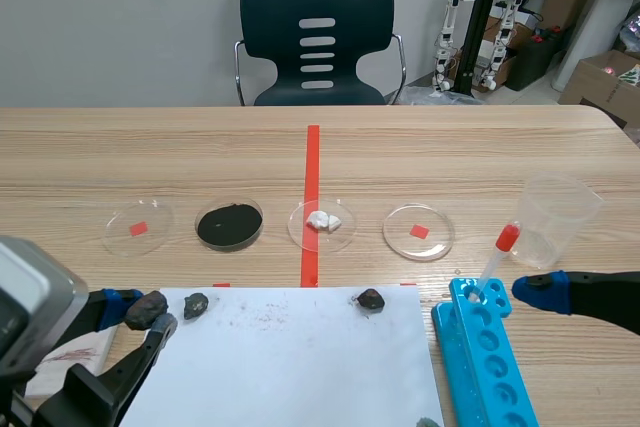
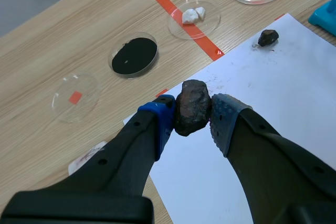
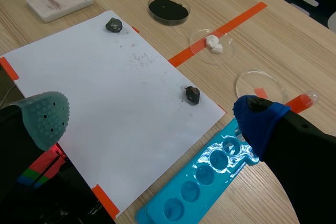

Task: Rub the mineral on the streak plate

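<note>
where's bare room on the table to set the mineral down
The white paper has free room between the grey rock and the dark rock and across its middle. Crowded: the row of dishes around the black-powder dish and the blue tray beside the paper.

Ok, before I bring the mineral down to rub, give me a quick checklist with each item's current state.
1. Mineral clamped in left pincer: ok, pressed between both pads.
2. Streak plate free: ok, it lies beside the paper with only streak marks on it.
3. Mineral over the plate: not ok, it hangs by the paper's corner, with the plate off to the side.
4. Right pincer out of the way: ok, open, near the tray.
5. Loose rocks clear of the plate: ok, both are on the paper.
6. Plate fixed against sliding: cannot tell.
</note>
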